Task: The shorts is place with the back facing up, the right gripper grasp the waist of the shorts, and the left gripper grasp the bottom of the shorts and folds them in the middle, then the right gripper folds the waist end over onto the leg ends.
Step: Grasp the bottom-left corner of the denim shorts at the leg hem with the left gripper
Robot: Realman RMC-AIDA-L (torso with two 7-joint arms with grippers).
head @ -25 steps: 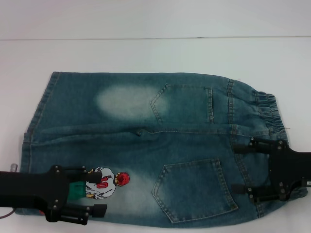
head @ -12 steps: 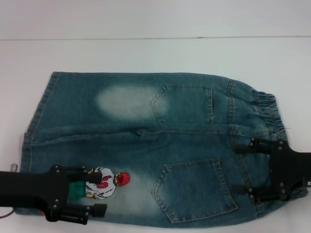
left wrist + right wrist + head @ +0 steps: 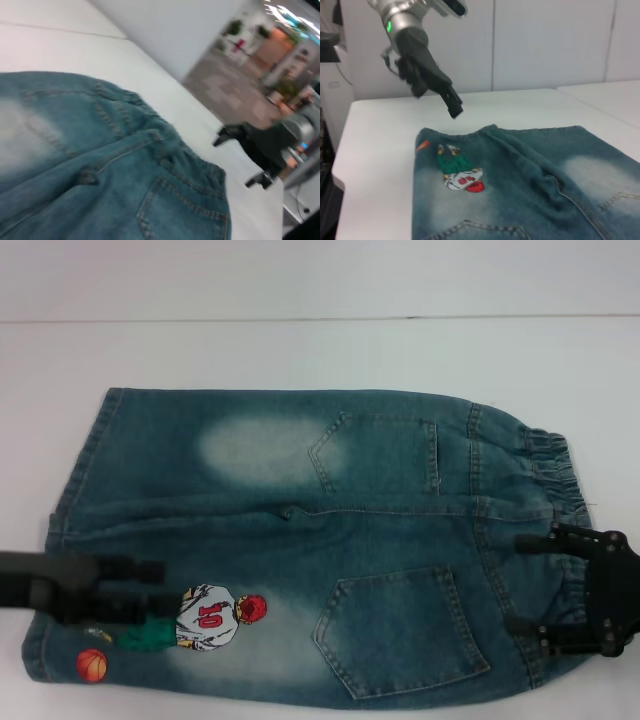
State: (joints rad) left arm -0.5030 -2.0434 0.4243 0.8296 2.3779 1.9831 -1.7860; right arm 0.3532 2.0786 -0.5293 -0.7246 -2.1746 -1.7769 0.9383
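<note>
Shorts (image 3: 300, 540) lie flat, back up, on the white table (image 3: 300, 350), the waist of the shorts (image 3: 555, 475) at 3 o'clock and the leg ends (image 3: 75, 490) at 9. Right pincer (image 3: 522, 582), fingers spread wide, sits over the waist's near part. Left pincer (image 3: 160, 585) hangs above the near leg beside the number 10 print (image 3: 212, 615); whether it is wide or narrow cannot be told.

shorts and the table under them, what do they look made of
The shorts look like faded blue denim: woven look, pale worn patches, stitched patch pockets, a ruffled elastic waist. The table looks like a smooth, matte white board, probably laminate; the exact material is unclear.
</note>
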